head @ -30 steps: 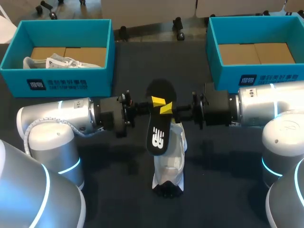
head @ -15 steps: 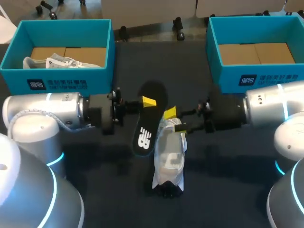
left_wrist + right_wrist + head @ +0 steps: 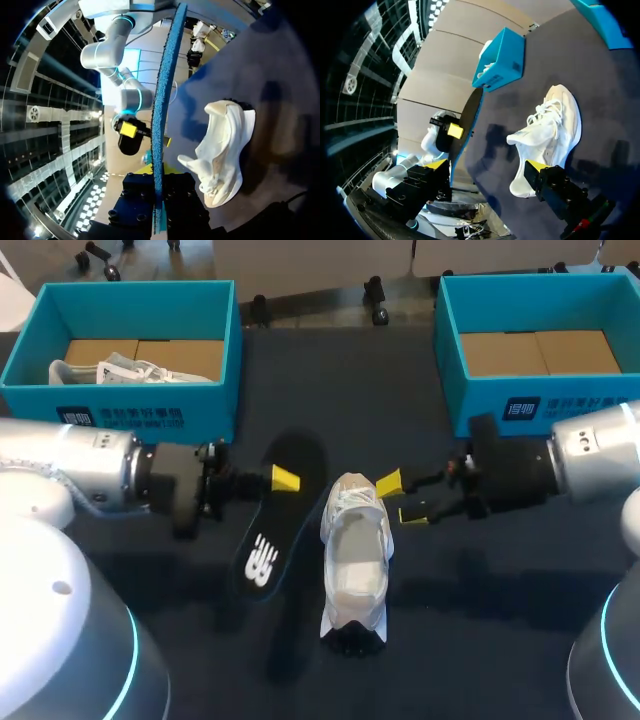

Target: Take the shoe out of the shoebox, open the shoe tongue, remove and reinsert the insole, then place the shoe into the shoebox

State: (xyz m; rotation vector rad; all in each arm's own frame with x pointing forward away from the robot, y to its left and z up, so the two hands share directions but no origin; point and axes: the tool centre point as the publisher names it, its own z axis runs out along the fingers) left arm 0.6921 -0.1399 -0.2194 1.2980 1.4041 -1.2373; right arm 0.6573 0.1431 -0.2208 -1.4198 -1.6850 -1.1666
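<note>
A white shoe (image 3: 355,560) lies on the dark table with its opening facing up and its toe toward the boxes. My left gripper (image 3: 285,478) is shut on the toe end of the black insole (image 3: 262,540), which hangs tilted just left of the shoe. In the left wrist view the insole (image 3: 161,100) stands edge-on between the fingers, blue underside showing, with the shoe (image 3: 220,150) beside it. My right gripper (image 3: 400,498) stands open right of the shoe's collar, holding nothing. In the right wrist view the shoe (image 3: 550,135) lies ahead of the open fingers (image 3: 536,167).
A teal shoebox (image 3: 140,405) at the back left holds another white shoe (image 3: 110,370). A second teal shoebox (image 3: 540,400) at the back right shows only its cardboard floor. Dark table (image 3: 330,380) runs between the boxes.
My right gripper let go of the insole, opened wide and drew back to the right. My left arm carried the insole left, off the shoe to its left side.
</note>
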